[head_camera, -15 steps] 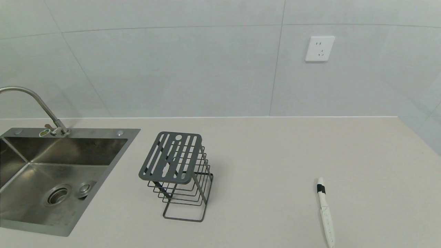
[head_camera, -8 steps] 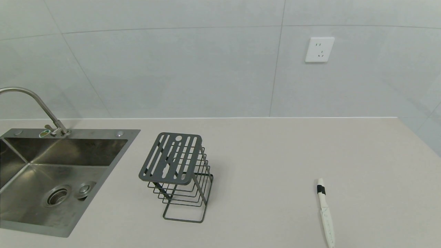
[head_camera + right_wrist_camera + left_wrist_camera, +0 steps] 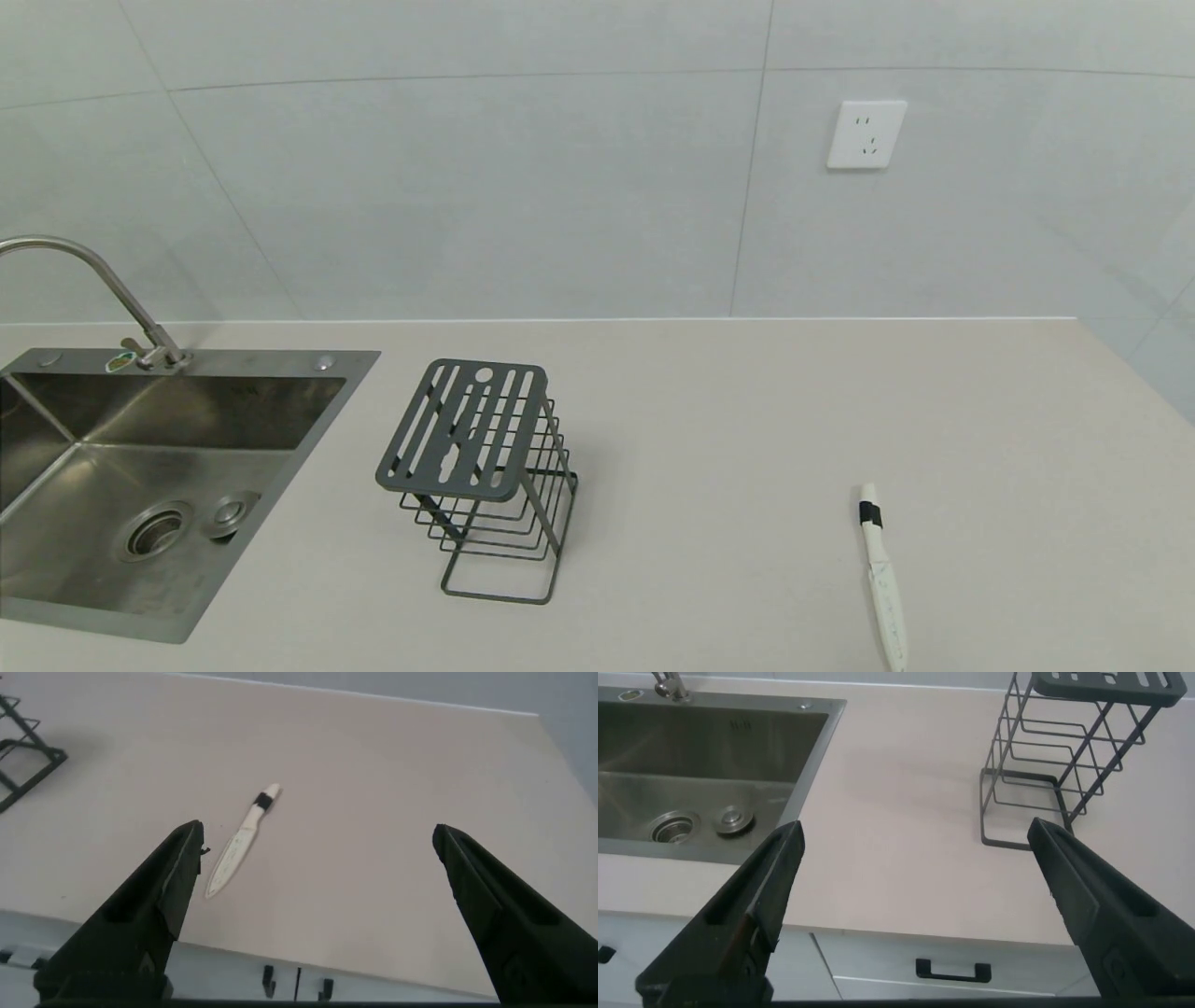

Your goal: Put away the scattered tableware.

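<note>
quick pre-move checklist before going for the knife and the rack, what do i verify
1. right gripper open and empty: ok
2. knife lying free on the counter, nothing touching it: ok
3. rack upright, top slots unoccupied: ok
4. left gripper open, clear of the rack: ok
5. knife blade bare or sheathed: cannot tell

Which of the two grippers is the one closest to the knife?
The right gripper: the white knife lies on the counter just ahead of it, whereas the left gripper faces the sink and the wire rack.
</note>
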